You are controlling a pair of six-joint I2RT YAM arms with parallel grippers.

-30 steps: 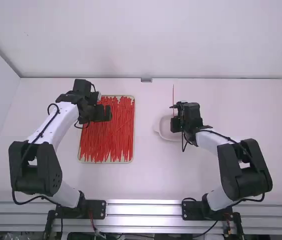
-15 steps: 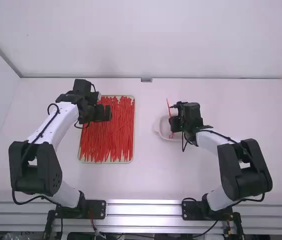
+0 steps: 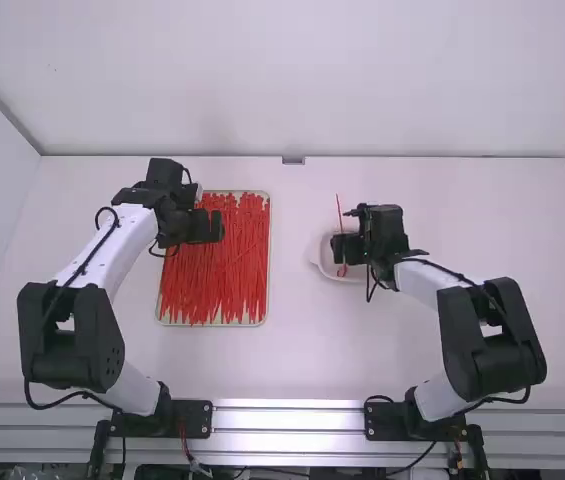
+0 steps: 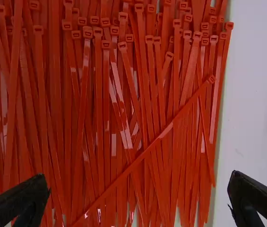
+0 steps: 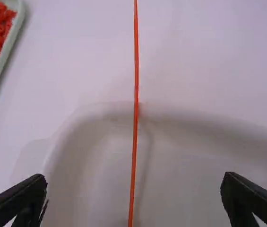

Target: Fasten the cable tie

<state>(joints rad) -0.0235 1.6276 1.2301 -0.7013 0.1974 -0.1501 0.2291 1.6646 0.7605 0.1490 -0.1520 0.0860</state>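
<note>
A single red cable tie (image 3: 340, 232) lies straight across the white bowl (image 3: 320, 258), one end poking past the bowl's far rim. My right gripper (image 3: 354, 246) hovers at the bowl's right side and is open. In the right wrist view the tie (image 5: 134, 94) runs between the spread fingers (image 5: 24, 194) without touching either, over the bowl (image 5: 194, 156). My left gripper (image 3: 188, 226) is over the tray's left part, open, with the heap of red ties (image 4: 124, 104) beneath its wide-apart fingers (image 4: 256, 196).
The pale tray (image 3: 267, 262) holding dozens of red ties (image 3: 224, 262) sits left of centre; its corner (image 5: 16, 26) is in the right wrist view. White table (image 3: 482, 220) spreads on the right and at the back.
The single tie, standing up beyond the right gripper a second ago, has tipped left and dropped lower over the bowl. The left arm has not moved.
</note>
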